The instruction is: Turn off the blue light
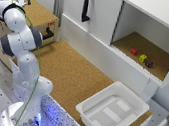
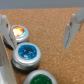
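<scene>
From the wrist view I see my gripper (image 2: 40, 27) spread wide with nothing between its fingers (image 2: 72, 27), hanging over a row of three round buttons on the cork desk (image 1: 78, 75): an orange button (image 2: 19, 33), the blue button (image 2: 27, 53) and a green button (image 2: 39, 79) at the picture's edge. The blue button sits between the other two and almost touches both, so I'd bring one fingertip squarely over its cap and press straight down, without brushing either neighbour. In the exterior view a blue glow (image 1: 49, 110) shows at the desk's near edge beside the arm's base. The white tray (image 1: 112, 110) and the cabinet (image 1: 139, 30) are close together, but I have open room.
</scene>
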Controlling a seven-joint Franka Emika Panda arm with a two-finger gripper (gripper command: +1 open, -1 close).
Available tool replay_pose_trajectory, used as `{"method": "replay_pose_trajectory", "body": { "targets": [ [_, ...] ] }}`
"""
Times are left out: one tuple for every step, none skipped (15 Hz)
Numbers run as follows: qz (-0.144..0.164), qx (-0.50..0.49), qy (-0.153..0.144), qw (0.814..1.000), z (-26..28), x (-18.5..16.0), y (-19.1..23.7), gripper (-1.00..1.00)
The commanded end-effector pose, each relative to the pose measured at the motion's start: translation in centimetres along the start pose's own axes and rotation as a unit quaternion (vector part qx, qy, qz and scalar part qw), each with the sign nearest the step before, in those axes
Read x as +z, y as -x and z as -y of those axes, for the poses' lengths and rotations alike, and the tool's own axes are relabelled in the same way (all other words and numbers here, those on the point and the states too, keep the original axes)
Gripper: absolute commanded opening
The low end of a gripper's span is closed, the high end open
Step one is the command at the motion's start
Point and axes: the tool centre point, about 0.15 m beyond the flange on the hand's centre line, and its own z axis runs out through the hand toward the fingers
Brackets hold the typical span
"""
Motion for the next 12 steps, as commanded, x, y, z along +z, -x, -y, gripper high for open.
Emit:
{"method": "replay_pose_trajectory", "body": {
  "targets": [
    [-0.059,0.037,0.006,0.998,-6.5,0.4,7.6,1.00],
    [-0.057,0.053,0.012,0.997,-7.7,0.4,9.1,1.00],
    [-0.054,0.066,0.016,0.996,-8.8,0.6,10.6,1.00],
    [-0.053,0.081,0.014,0.995,-9.7,0.9,12.0,1.00],
    [-0.054,0.102,0.011,0.993,-10.9,1.4,13.7,1.00],
    [-0.055,0.120,0.003,0.991,-11.9,2.0,15.1,1.00],
    [-0.055,0.141,-0.003,0.989,-12.9,2.2,16.2,1.00],
    [-0.055,0.141,-0.003,0.989,-12.9,2.2,16.2,1.00],
    [-0.055,0.141,-0.003,0.989,-12.9,2.2,16.2,1.00],
    [-0.055,0.141,-0.003,0.989,-12.9,2.2,16.2,1.00],
    [-0.055,0.141,-0.003,0.989,-12.9,2.2,16.2,1.00],
    [-0.055,0.141,-0.003,0.989,-12.9,2.2,16.2,1.00]
  ]
}}
